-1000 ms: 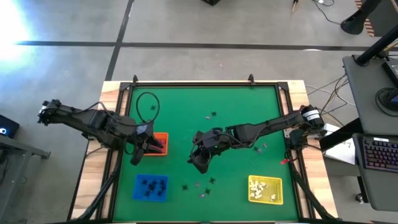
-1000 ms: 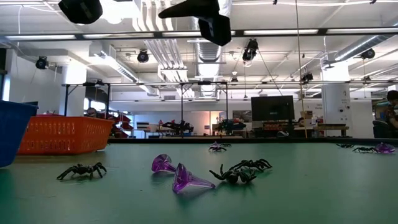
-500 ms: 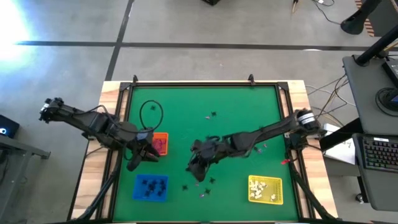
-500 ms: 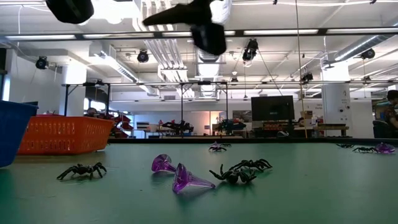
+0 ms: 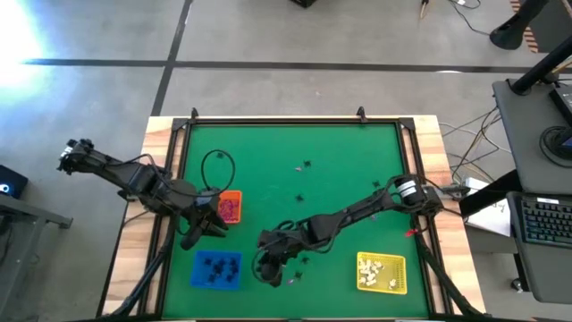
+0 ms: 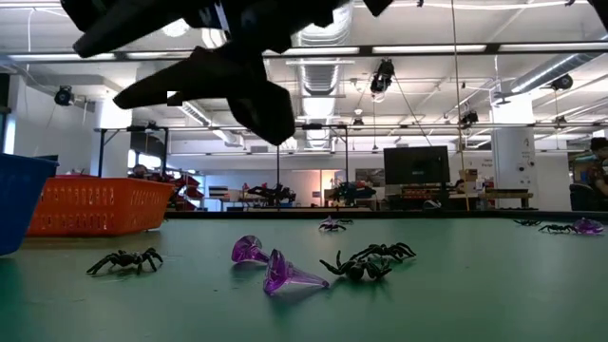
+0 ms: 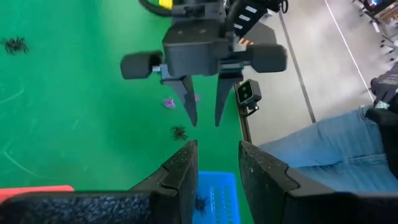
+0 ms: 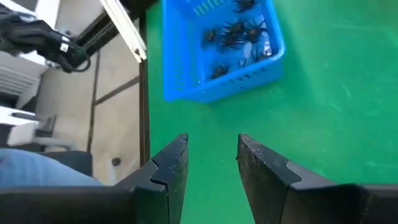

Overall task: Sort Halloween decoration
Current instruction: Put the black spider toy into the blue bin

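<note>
My right gripper [image 5: 271, 271] hangs above the green table [image 5: 340, 143] near its front edge, beside the blue tray [image 5: 217, 270]; jaws parted, empty. My left gripper [image 5: 217, 224] sits between orange tray [image 5: 230, 207] and blue tray, jaws parted, empty. Low view: three black spiders [image 6: 123, 259] up close, two purple trinkets [image 6: 285, 275]. Yellow tray [image 5: 382, 273] holds white trinkets; blue tray holds several black spiders, can't count.
</note>
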